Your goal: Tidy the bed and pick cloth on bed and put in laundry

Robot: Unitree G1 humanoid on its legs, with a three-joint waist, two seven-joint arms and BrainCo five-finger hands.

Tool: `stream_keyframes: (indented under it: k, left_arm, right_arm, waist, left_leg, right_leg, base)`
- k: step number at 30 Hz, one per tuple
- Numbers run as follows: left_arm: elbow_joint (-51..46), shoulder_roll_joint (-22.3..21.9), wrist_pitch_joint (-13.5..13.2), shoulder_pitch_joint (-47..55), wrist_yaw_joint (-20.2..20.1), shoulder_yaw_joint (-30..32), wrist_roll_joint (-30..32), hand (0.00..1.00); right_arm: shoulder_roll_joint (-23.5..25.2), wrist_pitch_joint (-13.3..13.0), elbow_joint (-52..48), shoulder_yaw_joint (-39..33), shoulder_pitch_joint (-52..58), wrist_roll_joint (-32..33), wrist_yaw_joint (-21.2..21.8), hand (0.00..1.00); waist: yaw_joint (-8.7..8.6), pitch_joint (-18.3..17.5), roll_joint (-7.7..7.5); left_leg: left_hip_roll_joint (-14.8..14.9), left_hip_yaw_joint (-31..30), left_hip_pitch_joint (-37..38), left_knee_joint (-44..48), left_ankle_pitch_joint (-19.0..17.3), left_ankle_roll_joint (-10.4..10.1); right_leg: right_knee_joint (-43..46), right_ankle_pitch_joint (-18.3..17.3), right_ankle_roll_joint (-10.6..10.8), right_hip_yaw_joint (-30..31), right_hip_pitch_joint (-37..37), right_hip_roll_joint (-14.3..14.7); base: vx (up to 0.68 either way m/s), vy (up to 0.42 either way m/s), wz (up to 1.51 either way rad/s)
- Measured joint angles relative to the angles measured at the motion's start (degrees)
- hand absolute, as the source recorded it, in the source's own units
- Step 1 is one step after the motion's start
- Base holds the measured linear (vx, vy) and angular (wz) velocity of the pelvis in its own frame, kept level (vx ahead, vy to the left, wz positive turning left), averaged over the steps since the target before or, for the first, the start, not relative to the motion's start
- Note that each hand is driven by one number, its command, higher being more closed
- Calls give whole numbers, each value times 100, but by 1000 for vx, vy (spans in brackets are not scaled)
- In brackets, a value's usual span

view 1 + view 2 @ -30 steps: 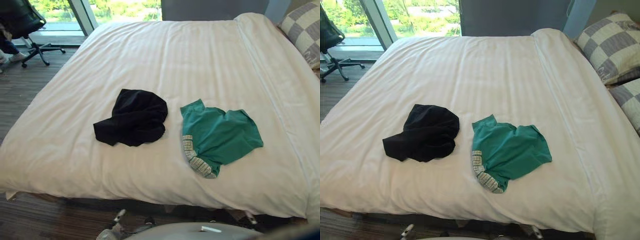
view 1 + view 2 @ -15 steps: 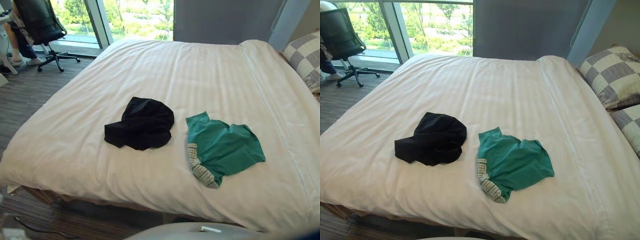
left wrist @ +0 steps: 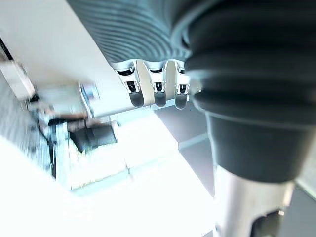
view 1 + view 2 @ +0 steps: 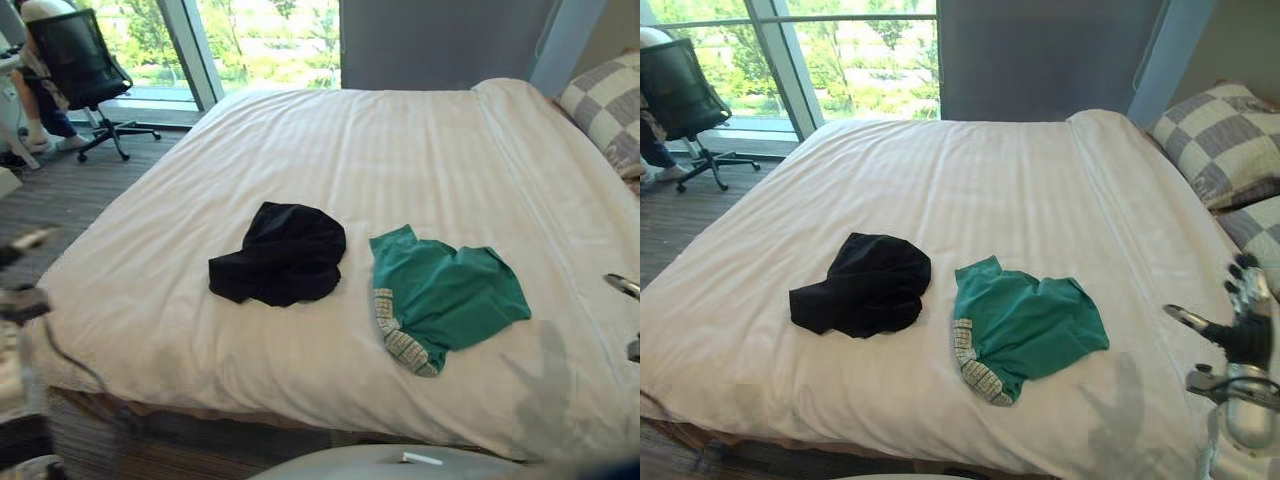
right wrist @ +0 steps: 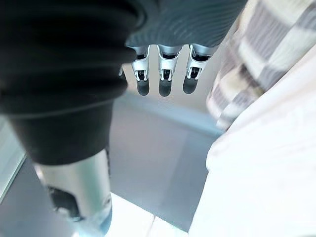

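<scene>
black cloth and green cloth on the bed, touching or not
Apart: the left eye view shows white bedding between the black cloth and the green cloth.

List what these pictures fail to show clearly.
- Black cloth: crumpled, its folds hide what garment it is, both eye views.
- Left hand: blurred at the left eye view's left edge.
- Checked pillows: cut off by the right eye view's right edge.
- Person: mostly behind the office chair, left eye view.

Bed (image 4: 1040,180): I have it straight ahead.
Left cloth (image 4: 865,285): on the bed, near middle, just left of the right cloth (image 4: 1025,325).
Pillows (image 4: 1210,140): far right, at the bed's edge.
Chair (image 4: 680,95): far left, on the floor (image 4: 680,210).
Right hand (image 4: 1245,330): near right, above the bed.
</scene>
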Motion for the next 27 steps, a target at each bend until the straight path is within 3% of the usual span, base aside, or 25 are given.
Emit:
stream_keyframes:
  k: [2,3,7,10,13,16,19,23,27]
  left_arm:
    - [-234,-380,48,48,221,-349,588,0]
    - [-358,-598,176,93,463,-628,1179,0]
    - [-525,-746,515,112,946,-943,1916,0]
    - [-522,-986,969,-63,1654,-1655,2582,0]
    - [-519,-1093,1343,-246,2193,-1956,3015,0]
    - [-517,-1037,1626,-384,2439,-1931,3191,0]
    - [-516,-919,1629,-397,2491,-1810,3454,0]
    - [-512,-794,1604,-470,2803,-1503,3626,0]
    - [-513,-794,1513,-443,3079,-1343,3658,0]
  right_arm:
    - [107,125,-240,267,43,-172,62,0]
    - [187,246,-428,426,99,-186,107,0]
    - [184,539,-607,697,245,-214,112,0]
    - [180,769,-614,1213,174,-181,-282,0]
    - [215,1069,-954,1522,-25,-162,-688,0]
    - [237,1065,-1038,1429,-26,-114,-959,0]
    - [345,953,-1039,1337,39,-18,-1058,0]
    - [573,731,-1056,1088,39,115,-1073,0]
    - [614,680,-1278,903,196,123,-1022,0]
  waist:
    - [-70,105,-33]
    - [-108,173,-37]
    - [-209,342,-37]
    - [-190,704,-39]
    - [-171,1208,-187]
    - [-145,1419,-324]
    - [-101,1451,-320]
    - [-53,1750,-249]
    - [-42,1874,-192]
  left_leg:
    - [2,52,-2,-1,6,8]
    - [2,118,-4,-1,10,13]
    - [19,132,-179,-5,37,35]
    - [92,92,-694,-2,218,67]
    - [228,24,-1103,2,413,59]
    - [269,-25,-1227,4,460,56]
    - [264,-16,-1309,5,459,57]
    - [264,-4,-1443,6,462,61]
    - [264,-7,-1589,37,460,64]
  right_leg:
    - [26,1,-1,103,-60,2]
    - [48,3,-1,205,-117,4]
    - [108,3,-3,320,-317,27]
    - [245,45,-66,335,-858,99]
    - [310,149,-178,357,-1284,243]
    - [379,149,-181,483,-1431,289]
    - [406,148,-182,578,-1537,288]
    - [454,135,-193,686,-1719,296]
    - [518,59,-232,780,-1891,306]
  base:
    - [-56,5,-23]
    - [-62,11,-19]
    - [-54,-1,-8]
    - [-62,-19,9]
    - [-69,-47,9]
    - [19,-22,7]
    - [54,16,-2]
    - [2,5,-3]
    - [2,3,-1]
